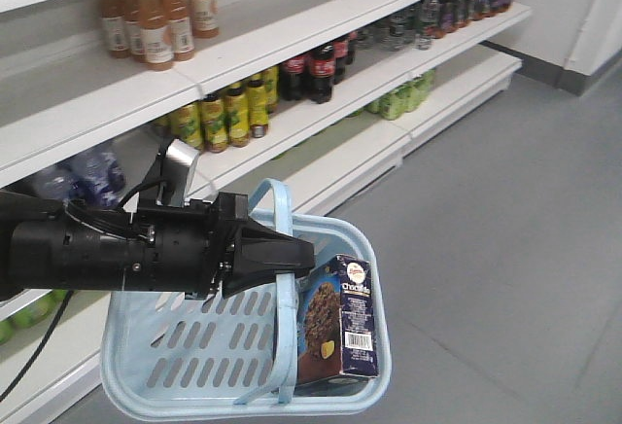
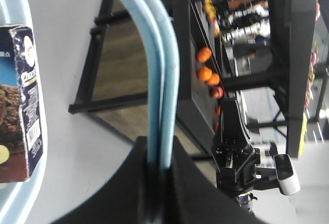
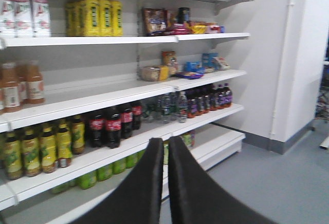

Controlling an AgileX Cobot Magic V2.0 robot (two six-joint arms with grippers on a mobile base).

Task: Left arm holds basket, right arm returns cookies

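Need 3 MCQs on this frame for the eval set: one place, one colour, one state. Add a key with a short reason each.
1. Where is the cookie box?
A. in a drawer
B. standing in the basket
C. on a table

2. What colour is the basket?
A. light blue
B. red
C. green

3. What state is the left gripper in?
A. open, clear of the basket
B. shut on the cookie box
C. shut on the basket handles

Key:
1 B: in the front view the box stands upright inside the basket, at one end.
2 A: the slotted walls and the handles are light blue in both the front and left wrist views.
3 C: the left wrist view shows the two handles side by side, clamped in the gripper.
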